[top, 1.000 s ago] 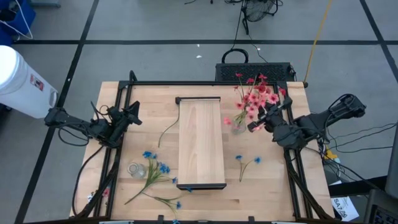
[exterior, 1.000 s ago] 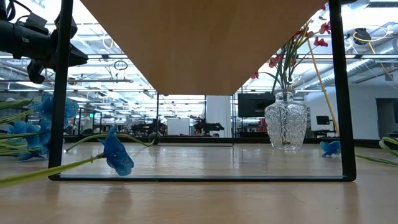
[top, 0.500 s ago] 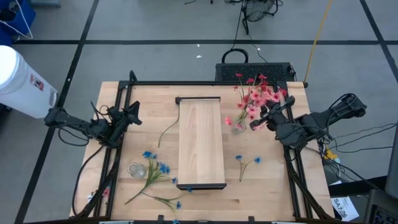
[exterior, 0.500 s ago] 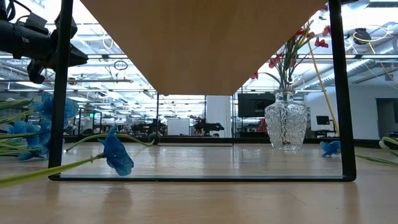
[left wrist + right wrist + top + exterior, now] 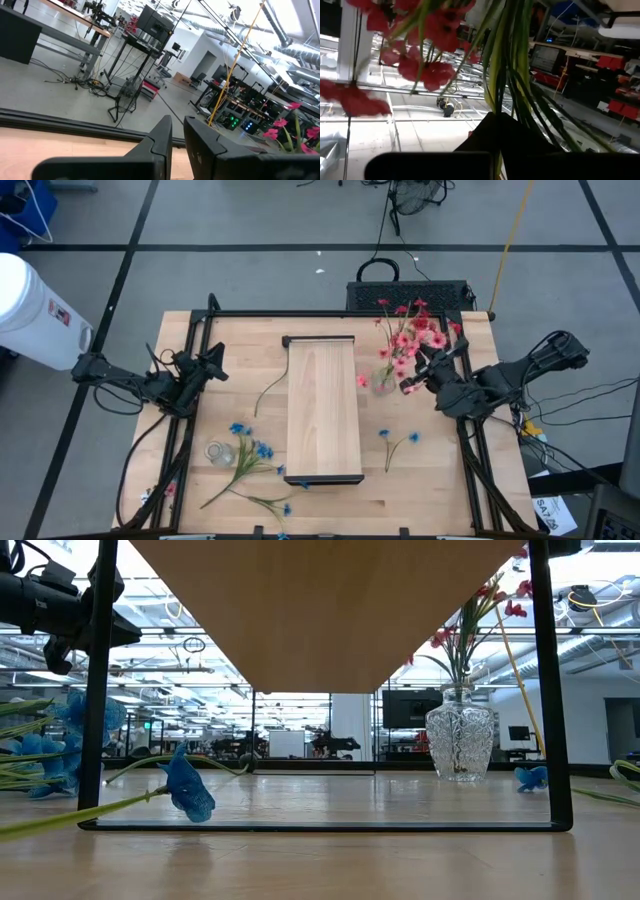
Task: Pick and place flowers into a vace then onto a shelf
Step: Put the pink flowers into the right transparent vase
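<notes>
One bunch of red-pink flowers (image 5: pixel 408 338) stands in the glass vase (image 5: pixel 459 743), just right of the shelf (image 5: pixel 323 410). Right pincer (image 5: pixel 412 374) clamped on the stems; left pincer (image 5: pixel 212 365) slightly open, idle left of shelf. Risk: a sideways tug on the stems tips the vase.

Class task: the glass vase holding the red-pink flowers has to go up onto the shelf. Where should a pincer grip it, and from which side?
Grip the glass vase at its narrow neck, just under the flared rim, coming in level from the right. The body bulges and the red-pink flowers fan out above, blocking a top approach. The right pincer is already beside it, shut on the stems.
</notes>
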Robot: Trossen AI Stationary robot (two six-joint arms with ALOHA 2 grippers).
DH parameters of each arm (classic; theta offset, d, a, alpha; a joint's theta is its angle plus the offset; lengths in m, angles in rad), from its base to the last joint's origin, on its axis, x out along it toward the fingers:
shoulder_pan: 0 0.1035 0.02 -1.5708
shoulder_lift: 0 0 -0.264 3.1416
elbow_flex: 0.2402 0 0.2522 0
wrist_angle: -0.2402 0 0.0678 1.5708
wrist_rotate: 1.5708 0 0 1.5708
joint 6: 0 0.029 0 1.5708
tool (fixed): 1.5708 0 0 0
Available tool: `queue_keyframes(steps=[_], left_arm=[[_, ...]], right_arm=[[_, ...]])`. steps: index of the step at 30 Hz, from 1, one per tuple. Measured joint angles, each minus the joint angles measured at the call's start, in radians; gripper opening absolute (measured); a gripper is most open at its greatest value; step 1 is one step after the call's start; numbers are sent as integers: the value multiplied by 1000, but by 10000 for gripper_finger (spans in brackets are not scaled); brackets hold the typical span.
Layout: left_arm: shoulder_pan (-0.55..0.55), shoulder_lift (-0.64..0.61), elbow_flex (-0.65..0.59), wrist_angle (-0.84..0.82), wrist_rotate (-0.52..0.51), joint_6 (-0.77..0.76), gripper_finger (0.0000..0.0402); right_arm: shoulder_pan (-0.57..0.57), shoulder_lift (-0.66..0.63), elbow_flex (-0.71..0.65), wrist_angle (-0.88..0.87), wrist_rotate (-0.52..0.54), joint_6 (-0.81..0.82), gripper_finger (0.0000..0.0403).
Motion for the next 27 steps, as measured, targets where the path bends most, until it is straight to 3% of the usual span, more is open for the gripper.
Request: queue_keyframes(steps=[13,27], left_arm=[[0,0,0,0,0,0,51],[0,0,0,0,0,0,51]], right_arm=[[0,12,-126,180,-54,-55,4],[-18,12,-231,232,-133,10,4]])
